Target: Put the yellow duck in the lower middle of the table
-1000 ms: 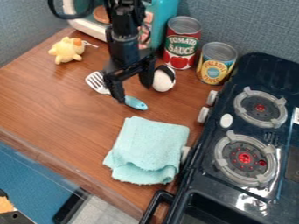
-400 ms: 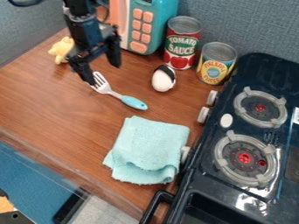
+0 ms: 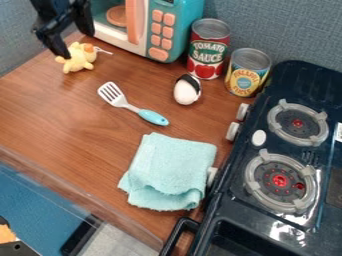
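Note:
My black gripper hangs at the upper left of the camera view with its two fingers spread apart. One fingertip is in front of the upper left part of the yellow duck, and the other is above and to the right of it. The duck lies at the back left of the wooden table, and nothing shows between the fingers. Whether a fingertip touches the duck, I cannot tell.
A spatula lies mid-table, with a black-and-white egg-shaped toy to its right. A folded teal cloth covers the lower middle. Behind stand a toy microwave and two cans. The dark stove borders the right.
The gripper has moved left and up in the view, from beside the egg-shaped toy, past the spatula, to the duck. The duck and the other objects have stayed in place.

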Robot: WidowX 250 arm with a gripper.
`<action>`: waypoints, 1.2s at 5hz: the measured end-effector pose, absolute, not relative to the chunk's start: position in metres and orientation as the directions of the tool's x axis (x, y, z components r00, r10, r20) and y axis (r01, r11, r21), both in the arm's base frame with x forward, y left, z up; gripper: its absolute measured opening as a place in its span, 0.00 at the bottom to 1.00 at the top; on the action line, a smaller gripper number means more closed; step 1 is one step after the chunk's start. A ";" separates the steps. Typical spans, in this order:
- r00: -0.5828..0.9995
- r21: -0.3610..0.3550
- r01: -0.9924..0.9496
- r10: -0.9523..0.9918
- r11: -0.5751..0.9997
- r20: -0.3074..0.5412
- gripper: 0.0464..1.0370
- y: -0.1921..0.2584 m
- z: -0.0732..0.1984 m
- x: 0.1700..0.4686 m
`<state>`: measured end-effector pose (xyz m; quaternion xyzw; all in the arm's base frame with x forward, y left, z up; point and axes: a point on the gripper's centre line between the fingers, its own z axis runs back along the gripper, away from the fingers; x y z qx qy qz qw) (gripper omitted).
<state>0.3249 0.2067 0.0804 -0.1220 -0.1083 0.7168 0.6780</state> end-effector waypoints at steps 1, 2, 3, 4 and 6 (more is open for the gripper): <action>-0.281 -0.305 -0.907 0.957 -0.288 -0.069 0.96 0.226 0.069 0.335; -0.506 -0.291 -0.811 0.858 -0.507 -0.083 0.96 0.232 0.067 0.346; -0.697 -0.261 -0.673 0.712 -0.692 -0.089 0.96 0.229 0.066 0.347; -0.831 -0.219 -0.514 0.545 -0.829 -0.111 0.96 0.234 0.051 0.349; -0.888 -0.131 -0.431 0.445 -0.893 -0.114 0.91 0.235 0.023 0.356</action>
